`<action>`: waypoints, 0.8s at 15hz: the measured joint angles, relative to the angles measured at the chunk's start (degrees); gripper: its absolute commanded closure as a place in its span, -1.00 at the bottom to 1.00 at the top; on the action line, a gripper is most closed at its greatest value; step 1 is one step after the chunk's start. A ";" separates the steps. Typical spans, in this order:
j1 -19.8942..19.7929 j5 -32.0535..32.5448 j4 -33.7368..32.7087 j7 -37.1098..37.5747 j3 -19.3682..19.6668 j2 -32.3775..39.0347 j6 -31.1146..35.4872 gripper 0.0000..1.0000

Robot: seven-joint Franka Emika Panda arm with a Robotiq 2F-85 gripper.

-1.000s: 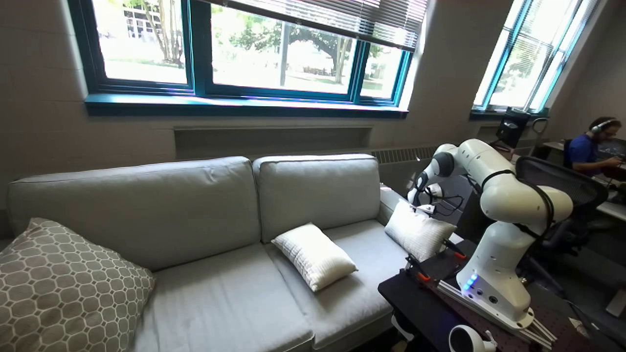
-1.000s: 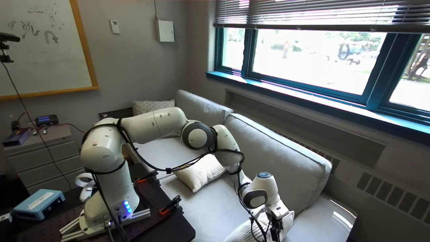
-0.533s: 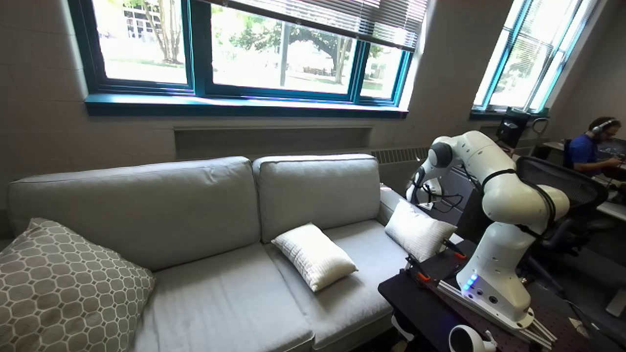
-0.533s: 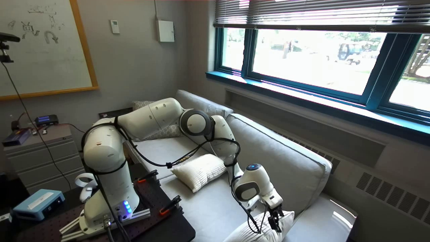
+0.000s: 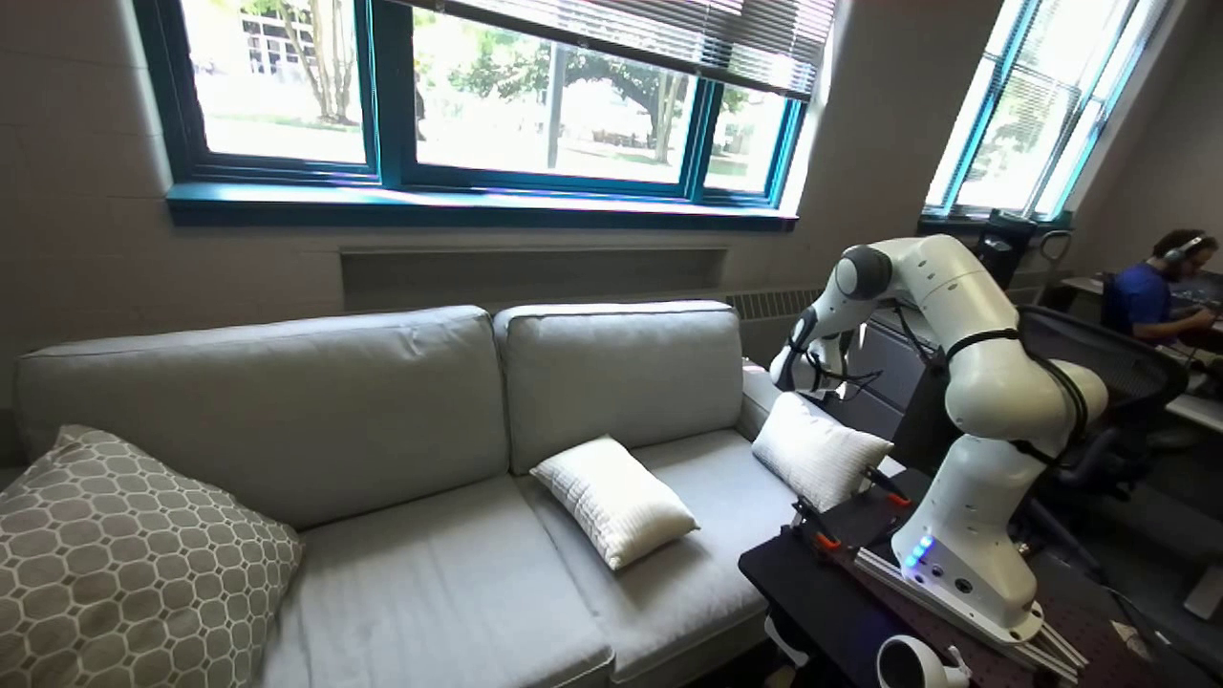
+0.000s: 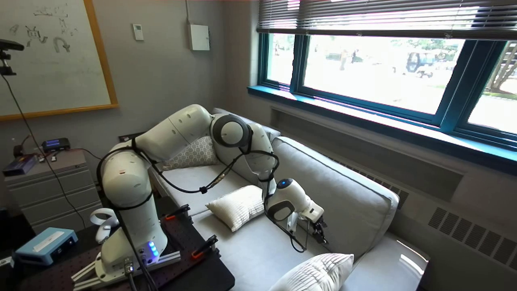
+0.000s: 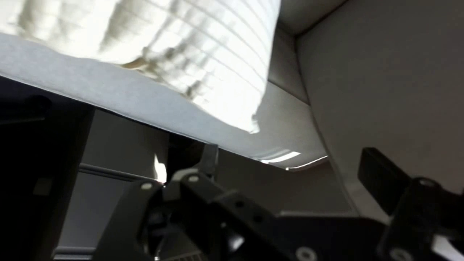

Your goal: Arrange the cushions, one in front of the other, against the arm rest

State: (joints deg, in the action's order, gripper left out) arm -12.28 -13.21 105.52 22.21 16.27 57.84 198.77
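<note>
One cushion (image 5: 616,502) lies inside the sofa's front edge (image 5: 688,633), toward mid-sofa from the spread, empty gripper (image 7: 290,150). Probably the reach runs away from the arm rest (image 6: 383,264).

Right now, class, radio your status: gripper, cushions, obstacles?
Gripper open, empty. One white cushion by arm rest; second white cushion apart. Patterned cushion at far end, likely no obstacle.

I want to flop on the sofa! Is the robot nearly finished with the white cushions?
About halfway, I'd say. Done: one white cushion leans at the arm rest, seemingly touching it. In hand: nothing; the gripper is open and empty. Left: the other white cushion lies on the seat, apart from the first, so it probably goes in front of that next.
</note>
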 measured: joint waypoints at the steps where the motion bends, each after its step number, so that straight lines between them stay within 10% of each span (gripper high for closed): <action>1: -0.17 0.83 0.66 -1.96 -2.27 -1.44 -0.20 -1.00; 5: -1.75 4.47 3.45 -6.17 -11.39 -5.48 -0.54 -1.00; 12: -1.78 3.72 3.33 -6.19 -10.31 -4.97 -0.59 -1.00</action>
State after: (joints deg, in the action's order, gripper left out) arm -14.06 -9.49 108.85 16.02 5.96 52.86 198.18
